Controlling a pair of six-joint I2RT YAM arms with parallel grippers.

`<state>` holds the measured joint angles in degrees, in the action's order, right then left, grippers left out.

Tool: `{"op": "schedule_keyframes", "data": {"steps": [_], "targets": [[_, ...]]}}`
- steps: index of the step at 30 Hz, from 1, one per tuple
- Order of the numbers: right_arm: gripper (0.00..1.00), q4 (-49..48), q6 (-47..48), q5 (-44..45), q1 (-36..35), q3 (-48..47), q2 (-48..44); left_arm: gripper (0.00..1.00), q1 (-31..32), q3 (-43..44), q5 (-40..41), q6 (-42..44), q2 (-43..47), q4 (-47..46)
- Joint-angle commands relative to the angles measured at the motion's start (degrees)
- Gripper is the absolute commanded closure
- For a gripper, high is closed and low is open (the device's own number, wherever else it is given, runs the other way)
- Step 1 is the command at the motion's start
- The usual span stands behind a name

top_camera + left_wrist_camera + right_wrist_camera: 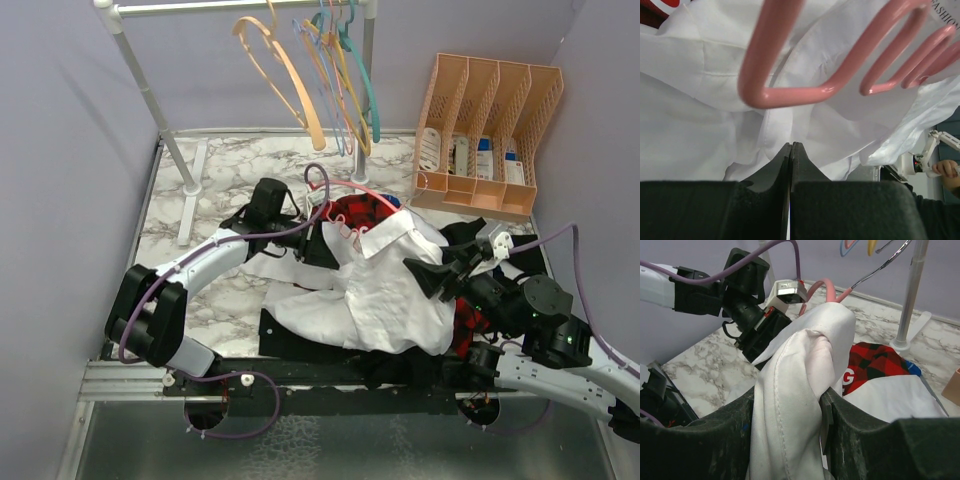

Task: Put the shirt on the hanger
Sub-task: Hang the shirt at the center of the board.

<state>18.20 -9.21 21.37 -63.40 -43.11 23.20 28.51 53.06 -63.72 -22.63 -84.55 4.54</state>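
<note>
Shirt: the white shirt (385,295) lies crumpled on the marble table (230,200). One bunched fold of it is lifted up at its right side.
Hanger: the pink hanger (362,190) sits at the shirt's far edge, and its curved bar shows just past the raised cloth. In my left wrist view its wavy notched arm (790,92) crosses right in front of the white fabric. I cannot tell how far it reaches inside the shirt.
Right gripper: my right gripper (790,395) is clamped on that thick raised fold of the shirt, with a finger on either side of the cloth.
Left gripper: my left gripper (791,146) has its jaws pressed together. The tips are in the air by the shirt's left part, just under the hanger. I cannot tell whether any cloth is caught between them.
Plaid shirt: the red-and-black plaid shirt (362,212) lies under the shirt and peeks out at its far edge.
Black cloth: a black cloth (300,335) shows beneath the shirt's near-left edge.
Rack: a clothes rack (150,100) stands beyond the shirt and carries a peach hanger (290,75) and a teal hanger (365,80).
Organizer: a peach desk organizer (490,120) stands beyond the shirt to the right, well apart from it.
</note>
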Motion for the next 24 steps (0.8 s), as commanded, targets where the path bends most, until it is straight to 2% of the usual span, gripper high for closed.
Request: {"op": "schedule_keyframes", "data": {"steps": [1, 6, 9, 13, 16, 18, 20, 21, 24], "targets": [[0.99, -1.0, 1.2, 1.4, -0.2, -1.4, -0.1, 1.0, -3.1, 5.2, -0.8, 2.7, 2.5, 5.5], [0.99, -1.5, 7.5, -3.1, -0.2, -0.7, -1.8, 1.0, -12.9, 9.3, -0.5, 3.5, 3.5, 7.6], [0.99, -1.7, 10.1, -2.4, -0.2, -0.9, -2.4, 1.0, -17.6, 10.7, -0.9, 5.4, 4.4, 9.1], [0.99, -2.8, 11.8, -2.5, -0.2, -0.6, -2.6, 1.0, -18.2, 8.8, -2.5, 7.0, 5.2, 10.8], [0.99, -3.6, 11.9, -2.9, -0.2, -0.1, -2.4, 0.98, -15.2, 5.2, -4.8, 6.3, 4.9, 11.3], [0.99, -3.4, 11.8, -2.4, -0.2, -0.1, -2.3, 0.82, -12.4, 3.1, -3.4, 5.9, 5.9, 11.4], [0.99, -3.6, 11.4, -1.7, -0.2, -0.1, -2.4, 0.58, -9.4, 1.3, -2.6, 4.0, 6.9, 10.7], [0.99, -4.2, 11.1, -1.3, -0.2, -0.1, -2.5, 0.49, -8.0, 0.2, -2.4, 2.0, 7.4, 9.2], [0.99, -5.8, 10.8, -0.9, -0.1, -0.1, -2.8, 0.36, -5.5, -2.2, -1.2, -4.0, 8.2, 5.2]]}}
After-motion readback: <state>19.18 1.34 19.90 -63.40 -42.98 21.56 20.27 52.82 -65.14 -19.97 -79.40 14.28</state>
